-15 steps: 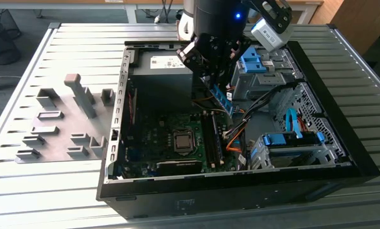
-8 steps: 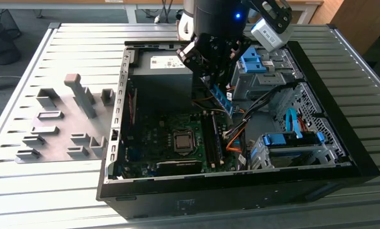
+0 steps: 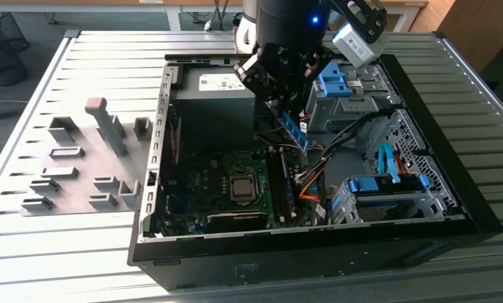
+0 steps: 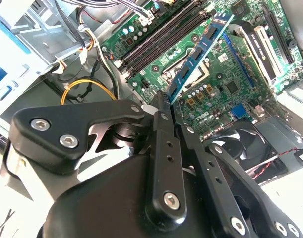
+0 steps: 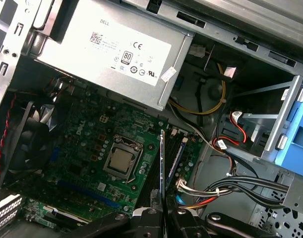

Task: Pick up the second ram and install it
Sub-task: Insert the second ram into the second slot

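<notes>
The ram (image 4: 198, 54) is a thin blue stick with dark chips, clamped at one end between the jaws of the gripper (image 4: 163, 101) and sticking out straight beyond them, in the air above the motherboard (image 4: 225, 84). In the first wrist view it shows edge-on as a narrow line (image 5: 162, 163) rising from the jaws (image 5: 163, 212), with the processor socket (image 5: 122, 162) just to one side and the memory slots (image 5: 177, 158) just to the other. In the exterior view the ram (image 3: 295, 129) hangs below the gripper (image 3: 286, 95), tilted, its lower end over the long black slots (image 3: 281, 183) but not touching them. The slots in the second wrist view (image 4: 158, 42) lie beyond the stick's free end, and whether one already carries a module cannot be told. Around the jaws is the open case (image 3: 154, 183), lying on its side on a slatted grey worktop (image 3: 49, 252). A silver power supply (image 5: 109, 54) sits past the motherboard, a black fan (image 5: 27, 144) is off to one side, and bundled wires (image 5: 225, 188) and blue drive latches (image 3: 386, 183) are on the other. Outside the case, on the exterior view's left, grey fixture blocks (image 3: 82, 170) stand on the worktop, well apart from the jaws.
</notes>
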`<state>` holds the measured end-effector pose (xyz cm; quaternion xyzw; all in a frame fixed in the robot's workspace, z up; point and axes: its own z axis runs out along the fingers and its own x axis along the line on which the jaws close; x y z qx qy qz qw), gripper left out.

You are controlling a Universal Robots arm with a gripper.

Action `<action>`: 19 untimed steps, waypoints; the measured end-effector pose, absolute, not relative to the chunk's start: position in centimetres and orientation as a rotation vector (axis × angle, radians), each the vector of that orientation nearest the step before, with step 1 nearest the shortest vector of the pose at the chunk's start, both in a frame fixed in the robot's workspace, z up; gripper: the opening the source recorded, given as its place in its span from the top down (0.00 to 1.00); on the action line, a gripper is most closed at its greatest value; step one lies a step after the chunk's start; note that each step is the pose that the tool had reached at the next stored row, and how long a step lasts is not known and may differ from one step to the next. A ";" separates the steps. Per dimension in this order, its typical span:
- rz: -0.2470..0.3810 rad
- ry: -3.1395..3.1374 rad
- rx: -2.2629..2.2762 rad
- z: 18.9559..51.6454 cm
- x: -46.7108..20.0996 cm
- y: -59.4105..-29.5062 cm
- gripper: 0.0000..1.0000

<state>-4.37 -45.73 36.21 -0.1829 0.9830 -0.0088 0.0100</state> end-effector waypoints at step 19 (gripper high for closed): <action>-0.029 3.086 -0.472 36.2 -4.4 -45.7 0.86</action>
